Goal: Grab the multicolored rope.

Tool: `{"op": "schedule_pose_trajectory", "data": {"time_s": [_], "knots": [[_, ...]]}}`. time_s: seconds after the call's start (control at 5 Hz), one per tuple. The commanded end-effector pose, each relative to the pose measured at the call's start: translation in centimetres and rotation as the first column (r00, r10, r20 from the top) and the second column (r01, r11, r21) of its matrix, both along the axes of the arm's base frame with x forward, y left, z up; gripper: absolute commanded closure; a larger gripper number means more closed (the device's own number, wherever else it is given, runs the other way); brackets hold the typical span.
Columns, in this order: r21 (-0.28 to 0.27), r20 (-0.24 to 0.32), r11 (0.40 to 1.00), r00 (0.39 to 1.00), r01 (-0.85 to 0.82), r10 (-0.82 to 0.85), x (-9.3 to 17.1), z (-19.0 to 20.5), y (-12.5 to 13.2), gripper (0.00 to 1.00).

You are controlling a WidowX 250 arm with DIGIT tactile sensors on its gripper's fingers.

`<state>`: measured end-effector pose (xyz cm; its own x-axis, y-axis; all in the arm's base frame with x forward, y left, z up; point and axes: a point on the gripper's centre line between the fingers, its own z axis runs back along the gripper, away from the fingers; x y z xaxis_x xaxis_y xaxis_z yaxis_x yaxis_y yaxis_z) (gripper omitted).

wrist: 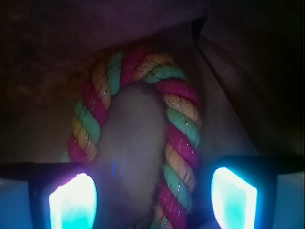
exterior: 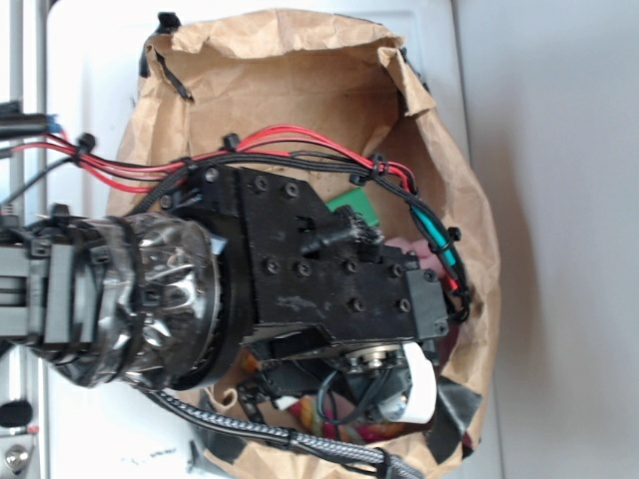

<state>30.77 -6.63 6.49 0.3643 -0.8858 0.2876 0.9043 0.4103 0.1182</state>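
The gripper (wrist: 152, 195) hangs spread wide above the rope (wrist: 178, 138); centre the right strand between the fingers (wrist: 233, 195), then descend.

multicolored rope (wrist: 178, 138) ends cut off below — bag (exterior: 300, 80) contents mostly hidden.

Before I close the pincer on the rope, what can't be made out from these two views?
- Exterior view: the multicolored rope is not clearly visible; the robot arm covers most of the inside of the paper bag.
- Wrist view: the ends of the multicolored rope run off the bottom edge.
- Wrist view: the pincer shows only two glowing pads, cropped below; contact with the rope is unclear.
- Wrist view: the bag interior is too dark.
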Motion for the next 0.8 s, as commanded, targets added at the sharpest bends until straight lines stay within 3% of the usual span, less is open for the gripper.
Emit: {"op": "schedule_pose_trajectory", "data": {"time_s": [0.0,0.4,0.6], "knots": [[-0.011,0.130,0.999,0.990,0.050,-0.048,-0.6,3.3,-0.9,0.00],[0.030,0.136,0.999,0.990,0.024,-0.028,1.3,2.1,-1.0,0.00],[0.049,0.113,0.999,0.993,0.009,-0.014,2.5,1.1,-1.2,0.00]]}}
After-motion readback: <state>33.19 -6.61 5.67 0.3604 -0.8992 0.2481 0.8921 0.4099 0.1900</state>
